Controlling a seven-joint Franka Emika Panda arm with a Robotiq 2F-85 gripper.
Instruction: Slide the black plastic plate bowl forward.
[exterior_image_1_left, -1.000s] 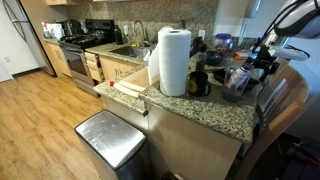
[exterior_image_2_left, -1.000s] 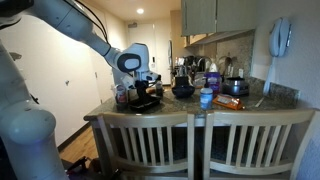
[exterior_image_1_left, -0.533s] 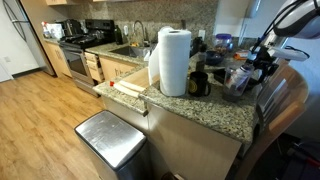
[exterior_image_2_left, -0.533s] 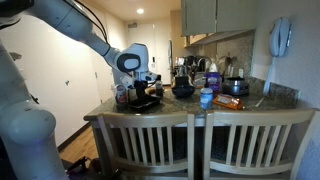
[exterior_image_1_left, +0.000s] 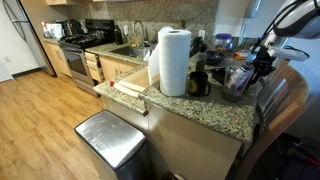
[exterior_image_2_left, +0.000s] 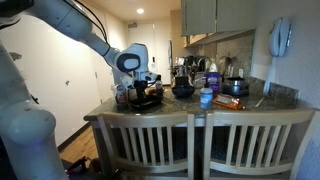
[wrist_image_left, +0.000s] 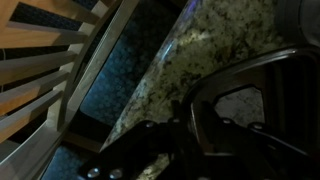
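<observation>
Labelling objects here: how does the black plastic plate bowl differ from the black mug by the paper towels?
The black plastic plate bowl is low and wide; the black mug is taller and narrower. The bowl sits under the gripper; the mug stands beside the paper towel roll. Both are dark and rest on the granite counter.

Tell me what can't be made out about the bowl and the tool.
The tool: tiny in both exterior views, dark, blurred in the wrist view; open or shut unclear.
The black plastic plate bowl: partly covered by the tool in an exterior view, cut off by the wrist view's right edge; contact unclear.
The counter behind the paper towel roll: hidden.
</observation>
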